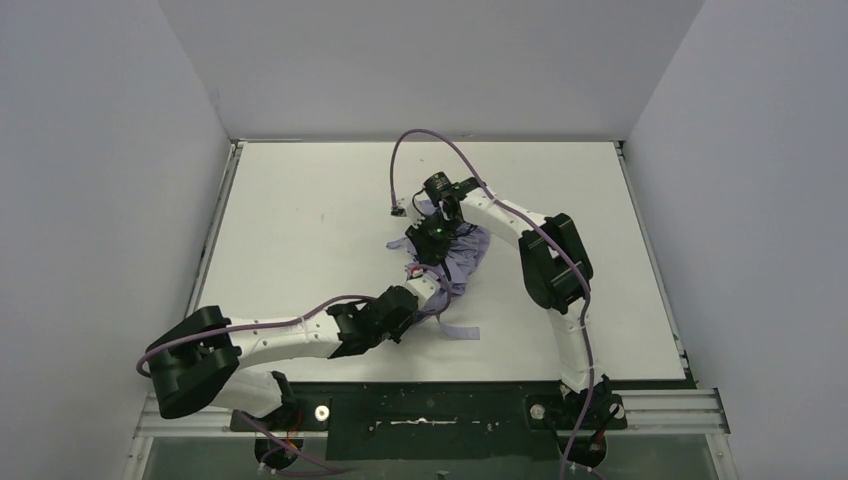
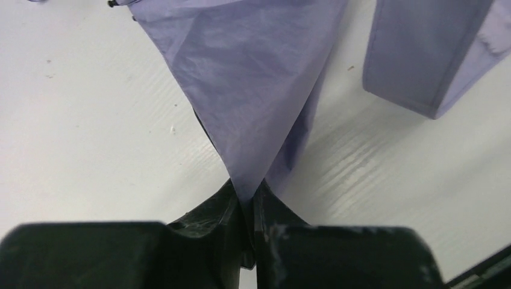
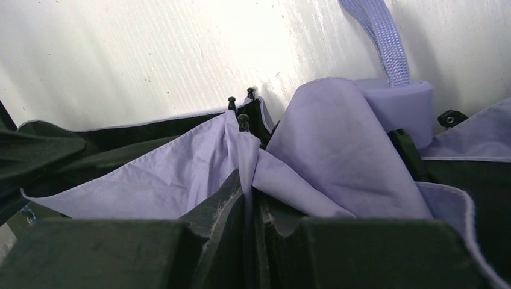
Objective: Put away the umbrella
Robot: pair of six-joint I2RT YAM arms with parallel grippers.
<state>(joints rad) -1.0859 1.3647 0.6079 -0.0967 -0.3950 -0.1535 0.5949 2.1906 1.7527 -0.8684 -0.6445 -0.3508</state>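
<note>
The umbrella [image 1: 458, 262] lies crumpled at the table's middle, pale lavender fabric with black lining. My left gripper [image 1: 424, 292] comes at it from the near left. In the left wrist view the gripper [image 2: 250, 195] is shut on a pulled-up point of lavender fabric [image 2: 253, 78], and a flat lavender strap [image 2: 422, 54] lies to the right. My right gripper [image 1: 436, 240] bears down on the umbrella's far side. In the right wrist view it [image 3: 250, 194] is shut on a fold of lavender cloth, beside black rib tips [image 3: 242, 122], black lining [image 3: 72, 150], the lavender knob handle [image 3: 413, 102] and its woven loop [image 3: 379, 36].
The white table [image 1: 300, 200] has raised rails at its left and right edges and grey walls on three sides. A lavender cable [image 1: 425, 138] loops above the right wrist. The strap's free end [image 1: 462, 331] lies flat near the front edge.
</note>
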